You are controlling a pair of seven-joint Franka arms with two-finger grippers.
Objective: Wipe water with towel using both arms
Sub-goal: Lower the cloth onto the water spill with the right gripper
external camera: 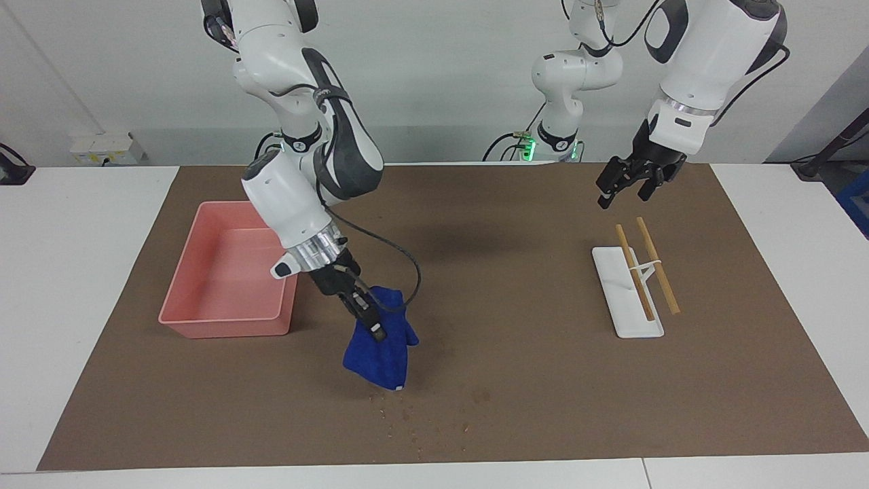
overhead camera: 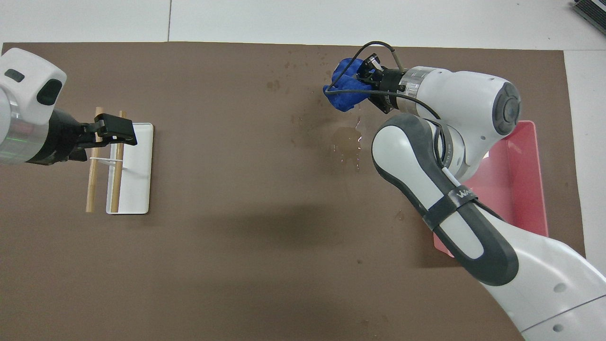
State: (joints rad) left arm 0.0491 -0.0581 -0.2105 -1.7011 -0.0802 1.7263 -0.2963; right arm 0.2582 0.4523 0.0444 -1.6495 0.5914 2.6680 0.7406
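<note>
My right gripper is shut on the towel, a small deep-blue cloth with a white tag, which hangs bunched from its fingers. The cloth's lower corner is at or just above the brown mat, right beside the water, a scatter of small drops and faint blotches. In the overhead view the towel and right gripper are over the mat just beyond a shiny puddle of water and beside the scattered drops. My left gripper is open and empty, raised over the mat by the white stand.
A pink tray sits on the mat toward the right arm's end, close beside the right forearm. A white flat stand with two wooden sticks lies toward the left arm's end. The brown mat covers most of the white table.
</note>
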